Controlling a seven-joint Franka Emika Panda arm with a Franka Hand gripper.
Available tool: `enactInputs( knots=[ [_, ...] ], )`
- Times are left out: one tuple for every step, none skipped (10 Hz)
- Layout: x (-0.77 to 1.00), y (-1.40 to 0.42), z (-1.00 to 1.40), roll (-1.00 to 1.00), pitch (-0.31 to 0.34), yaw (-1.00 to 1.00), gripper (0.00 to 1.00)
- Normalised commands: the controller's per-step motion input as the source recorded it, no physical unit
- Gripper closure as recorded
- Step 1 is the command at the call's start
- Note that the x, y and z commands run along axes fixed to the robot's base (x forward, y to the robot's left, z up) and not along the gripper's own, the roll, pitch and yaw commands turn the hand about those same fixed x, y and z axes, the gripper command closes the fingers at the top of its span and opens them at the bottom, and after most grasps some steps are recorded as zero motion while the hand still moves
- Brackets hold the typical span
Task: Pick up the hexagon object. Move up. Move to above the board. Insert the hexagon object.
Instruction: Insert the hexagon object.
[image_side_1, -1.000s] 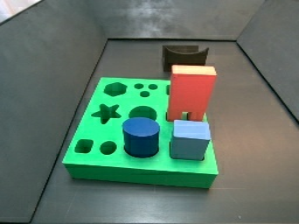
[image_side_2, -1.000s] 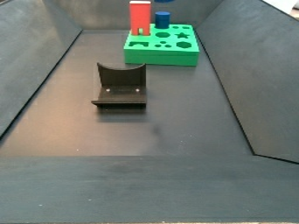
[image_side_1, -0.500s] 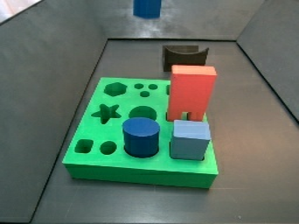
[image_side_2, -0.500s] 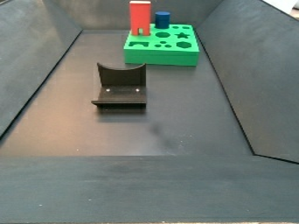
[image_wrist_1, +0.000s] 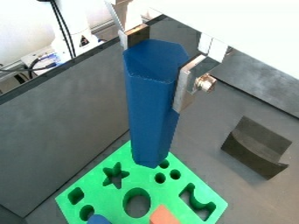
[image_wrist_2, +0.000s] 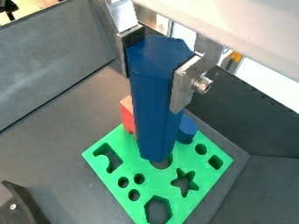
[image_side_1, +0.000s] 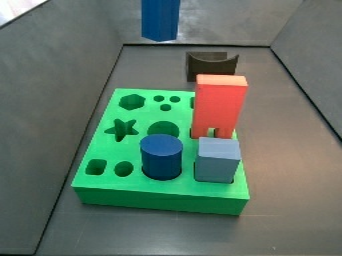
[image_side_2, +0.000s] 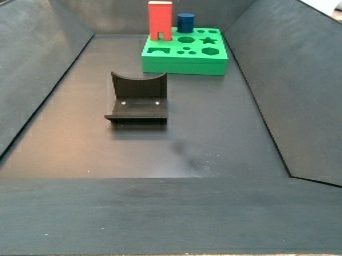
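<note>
While the gripper (image_wrist_1: 156, 54) hangs high over the board (image_wrist_1: 103, 204) in a wrist view, its silver fingers (image_wrist_1: 193, 80) press against opposite sides of the hexagon object (image_wrist_1: 152, 101), clamping it upright. In the other wrist picture the same clamp shows on the prism (image_wrist_2: 156, 96), above the green board (image_wrist_2: 117, 162), with the red block (image_wrist_2: 126, 116) behind it. In a side view the hexagon object (image_side_1: 159, 18) hangs at the top edge, above the board (image_side_1: 120, 170), red block (image_side_1: 221, 104), dark-blue cylinder (image_side_1: 162, 156) and light-blue cube (image_side_1: 218, 160). In the remaining side view the fixture (image_side_2: 138, 98) stands on the floor, well apart from the board (image_side_2: 187, 55).
</note>
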Motion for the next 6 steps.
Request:
enactInputs(
  knots=[
    [-0.14, 0.14, -0.05, 0.03, 0.0, 0.0, 1.0],
    [-0.24, 0.2, -0.16, 0.07, 0.0, 0.0, 1.0],
    [-0.4, 0.21, -0.31, 0.06, -0.014, -0.06, 1.0],
    [-0.45, 0.23, -0.39, 0.06, -0.047, -0.02, 1.0],
    [-0.43, 0.25, -0.46, 0.05, -0.109, 0.0, 1.0],
    [-0.34, 0.26, -0.52, 0.0, -0.199, 0.0, 1.0]
  ],
)
